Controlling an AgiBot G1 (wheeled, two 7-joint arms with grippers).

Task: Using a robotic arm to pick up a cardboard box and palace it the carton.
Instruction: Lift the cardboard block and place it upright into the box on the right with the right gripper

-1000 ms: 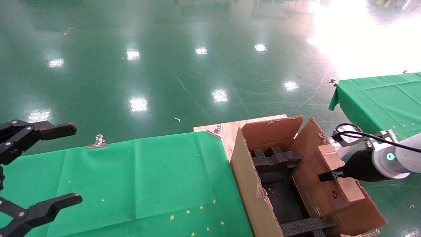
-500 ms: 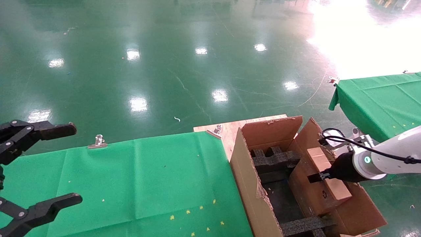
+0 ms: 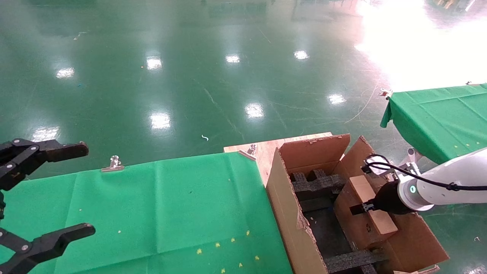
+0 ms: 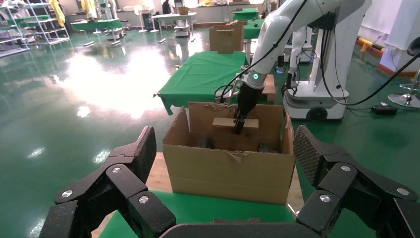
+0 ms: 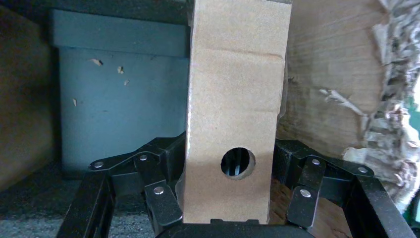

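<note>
- Right end effector (image 3: 357, 209) is clamped on the cardboard box (image 3: 371, 207), inside the carton (image 3: 291, 213).
- Lower straight between the foam blocks (image 3: 317, 182); mind the flaps.
- Left end effector (image 3: 49, 190) idles, spread apart.

Right robotic arm (image 3: 452, 179) reaching in from the right side, white forearm nearly level, black wrist pointing leftward and slightly down, green ring light lit at the wrist joint, black cable looping over the top. Right gripper (image 3: 361, 208) clamped, black linked fingers (image 5: 161, 198) pressed against both flat sides of a held piece, seen close in the right wrist view. Left gripper (image 3: 53, 190) parked at the far left edge of the head view, spread wide, one finger high and one low, nothing between them.
</note>
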